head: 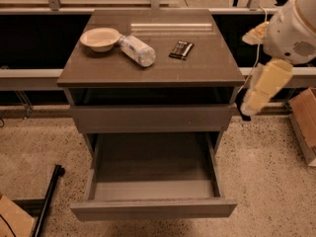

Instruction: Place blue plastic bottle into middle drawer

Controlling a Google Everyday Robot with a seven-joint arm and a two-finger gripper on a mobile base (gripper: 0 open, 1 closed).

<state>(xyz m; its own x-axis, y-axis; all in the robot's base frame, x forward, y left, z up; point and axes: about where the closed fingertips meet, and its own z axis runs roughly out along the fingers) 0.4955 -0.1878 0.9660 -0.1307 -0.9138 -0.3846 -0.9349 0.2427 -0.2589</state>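
The blue plastic bottle (137,50) lies on its side on the cabinet top (148,68), just right of the cream bowl (100,38). The middle drawer (153,209) of the cabinet is pulled out, and its flat grey floor (153,174) is bare. My arm (291,31) hangs at the right of the cabinet. My gripper (249,106) points down beside the cabinet's right edge, well away from the bottle, with nothing seen in it.
A small black packet (181,49) lies right of the bottle. A shallower shut drawer front (153,117) sits above the open drawer. A black pole (47,201) lies on the floor at the left, cardboard boxes stand at the right (305,117) and the lower left (12,218).
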